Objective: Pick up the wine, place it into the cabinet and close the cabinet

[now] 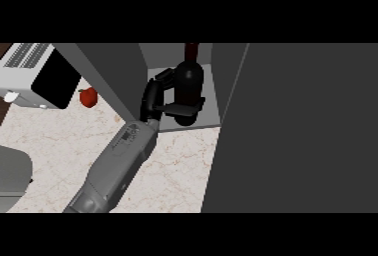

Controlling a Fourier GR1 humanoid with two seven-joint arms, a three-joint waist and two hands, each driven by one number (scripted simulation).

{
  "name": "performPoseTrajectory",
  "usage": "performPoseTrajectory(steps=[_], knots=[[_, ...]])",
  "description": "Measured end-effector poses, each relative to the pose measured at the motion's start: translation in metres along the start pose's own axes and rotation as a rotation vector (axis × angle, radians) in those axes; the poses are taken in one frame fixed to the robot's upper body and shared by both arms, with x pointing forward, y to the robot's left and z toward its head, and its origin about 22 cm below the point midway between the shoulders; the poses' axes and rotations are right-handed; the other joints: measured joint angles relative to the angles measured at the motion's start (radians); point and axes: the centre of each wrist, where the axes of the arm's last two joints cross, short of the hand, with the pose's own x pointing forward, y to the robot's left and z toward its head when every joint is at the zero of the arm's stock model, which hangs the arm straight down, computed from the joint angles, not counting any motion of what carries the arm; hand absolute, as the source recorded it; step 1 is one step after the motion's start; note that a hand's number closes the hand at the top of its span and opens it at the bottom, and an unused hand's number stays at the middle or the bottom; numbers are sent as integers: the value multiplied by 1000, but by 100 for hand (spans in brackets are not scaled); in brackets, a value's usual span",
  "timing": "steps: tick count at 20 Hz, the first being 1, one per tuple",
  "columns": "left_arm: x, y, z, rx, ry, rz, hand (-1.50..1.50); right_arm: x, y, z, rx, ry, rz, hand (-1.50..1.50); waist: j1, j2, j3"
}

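The wine bottle (190, 75) is dark, with a dark red neck, and stands upright inside the open cabinet (210, 122) at the top middle. My left hand (153, 95) reaches in from the lower left, its grey forearm crossing the counter. Its fingers and thumb curl round the bottle's body, hiding the lower part. The bottle's base seems to be at the cabinet's light grey floor; I cannot tell whether it touches. The cabinet's dark door (303, 130) stands open, filling the right side of the view. My right hand does not show.
A white appliance with a black front (33, 75) sits at the upper left. A small red object (88, 97) lies on the marble counter (66, 135) beside it. A grey rounded thing (11, 175) shows at the left edge. The cabinet's left wall (111, 75) stands next to my wrist.
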Motion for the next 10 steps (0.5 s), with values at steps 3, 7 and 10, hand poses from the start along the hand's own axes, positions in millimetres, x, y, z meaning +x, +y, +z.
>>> performPoseTrajectory(steps=[3,7,10], knots=[[0,1,-12,16,29,13,150,-1,0,2,11,0,1,-150,-10,6,-2],[0,3,-25,22,50,20,150,-1,0,4,9,4,-4,-150,-11,11,-2],[-1,7,-31,41,48,9,150,-2,0,6,11,7,-4,-150,-13,12,-2]])
